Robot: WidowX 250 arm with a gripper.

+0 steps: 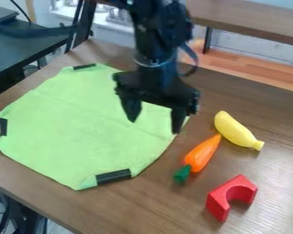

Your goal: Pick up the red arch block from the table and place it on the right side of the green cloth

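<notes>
One cloth (82,123), lying toward nine o'clock on the tabletop (143,205), seeming light, limp, best pinched at a free edge; one gripper (154,125), hanging over its three-o'clock side, jaws standing apart; banana (236,130), carrot (203,153), arch (225,196) lying rightward, three-to-five o'clock.

Brown wood-grain table (155,208). On its right side, 3 toys. 1 yellow banana (235,130), farthest of the 3, lying slantwise, narrow stub toward near right. 1 orange carrot (201,154), tip close beside the banana, green top toward near left. 1 red block (217,201), nearest of the 3, curved notch facing near right. Far left: 1 dark tabletop (26,43). Far right: 1 brown wooden surface (253,20), pale wall (259,51) below it, orange-brown planks (250,69) below that.
</notes>
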